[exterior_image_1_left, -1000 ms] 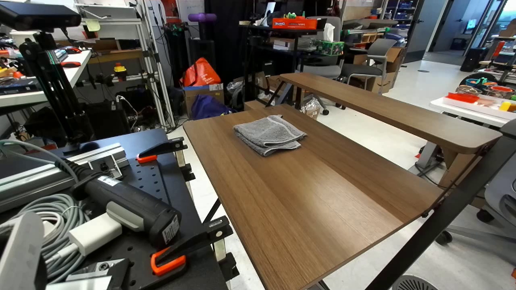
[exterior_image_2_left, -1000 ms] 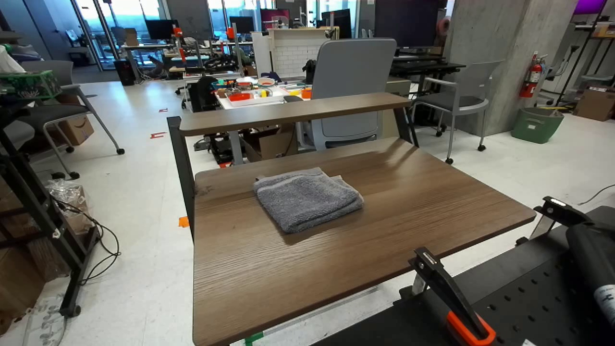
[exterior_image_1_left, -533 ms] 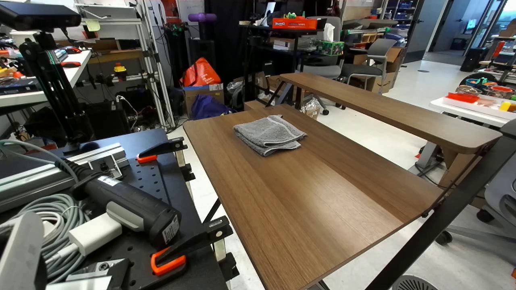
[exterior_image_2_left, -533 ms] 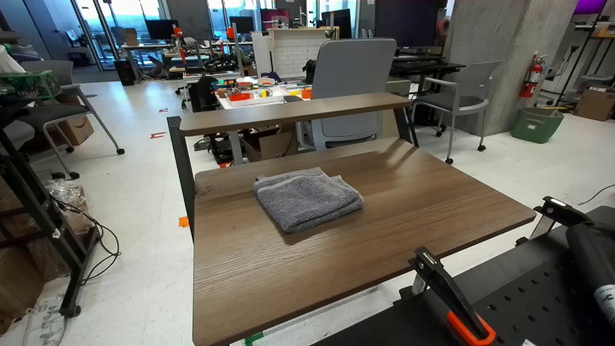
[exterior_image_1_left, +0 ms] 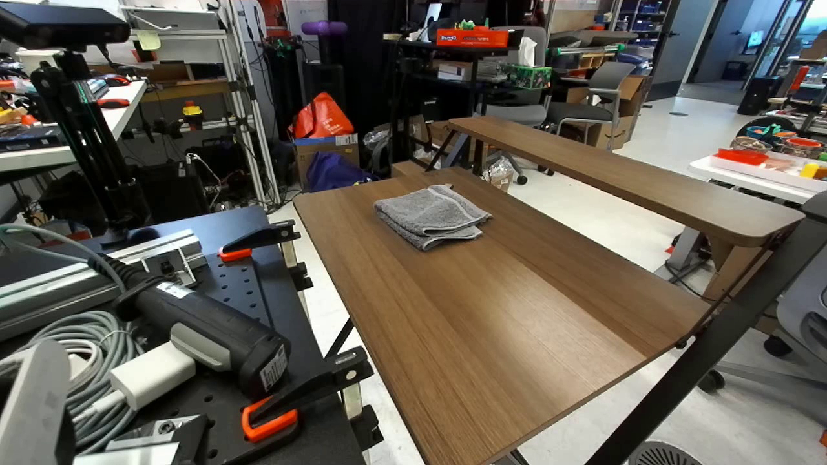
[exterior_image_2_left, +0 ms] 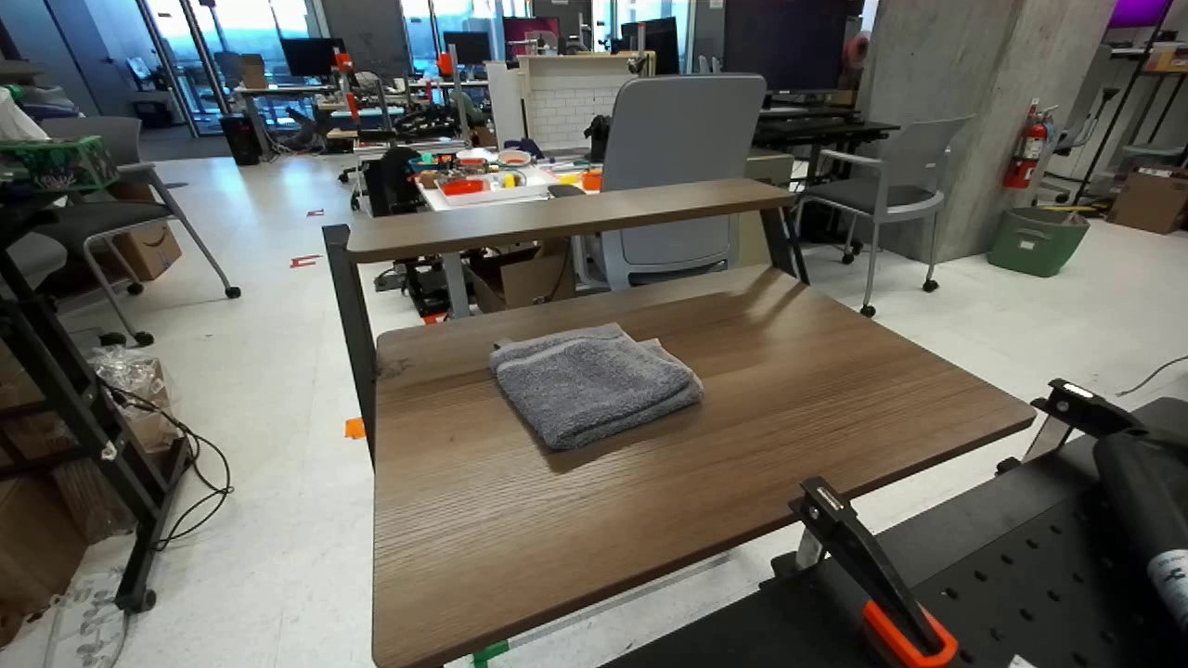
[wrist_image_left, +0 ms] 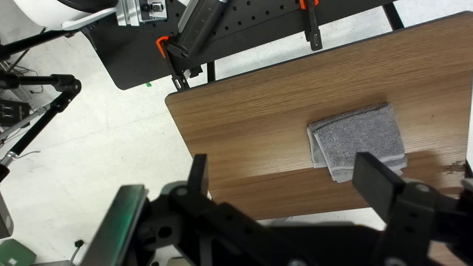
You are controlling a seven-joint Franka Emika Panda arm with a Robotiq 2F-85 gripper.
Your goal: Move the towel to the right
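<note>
The towel is a grey folded cloth with rumpled layered edges. It lies flat on the brown wooden table in both exterior views and in the wrist view. My gripper shows only in the wrist view. Its two black fingers are wide apart with nothing between them. It is high above the table, apart from the towel. In the wrist view the right finger covers a small part of the towel's lower edge. The gripper and arm are out of view in both exterior views.
The wooden table has a raised wooden shelf along one long side. A black perforated bench with orange-tipped clamps stands beside the opposite side, across a narrow gap. A black cylindrical tool and coiled cables lie on it.
</note>
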